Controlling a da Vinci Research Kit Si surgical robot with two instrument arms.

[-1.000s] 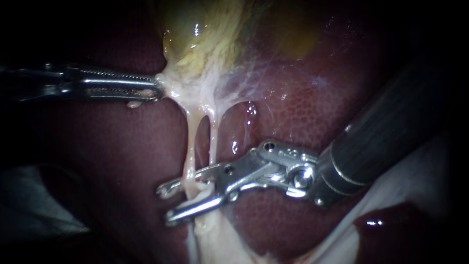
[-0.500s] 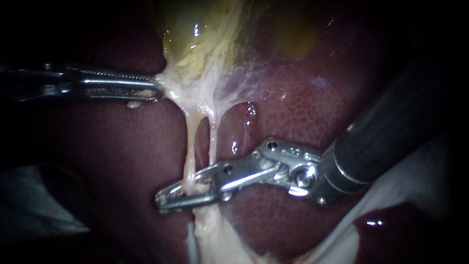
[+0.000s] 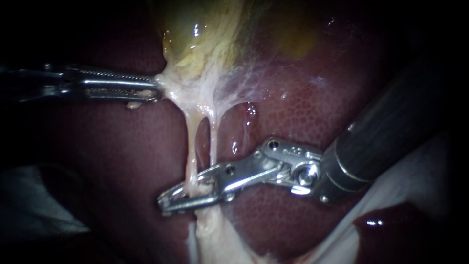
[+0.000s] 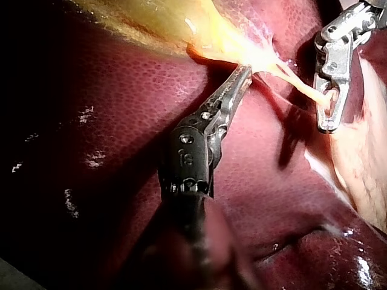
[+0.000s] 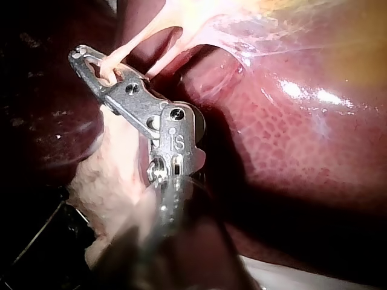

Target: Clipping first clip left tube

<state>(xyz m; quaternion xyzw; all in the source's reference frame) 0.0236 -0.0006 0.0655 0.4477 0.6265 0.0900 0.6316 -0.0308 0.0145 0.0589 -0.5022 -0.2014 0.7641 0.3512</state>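
Where the left tube (image 3: 192,146) runs down from the gallbladder (image 3: 205,34) toward the near edge, the right instrument (image 3: 164,203) clamps both jaws across its nearer end, with the right tube (image 3: 213,142) just beside it. Farther off to the left, the left instrument (image 3: 157,91) pinches the pale tissue (image 3: 193,93) under the gallbladder, jaws closed on it, above the dark liver (image 3: 303,112)

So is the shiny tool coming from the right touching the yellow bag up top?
No, the right instrument is clamped on the left tube, well below the gallbladder and apart from it.
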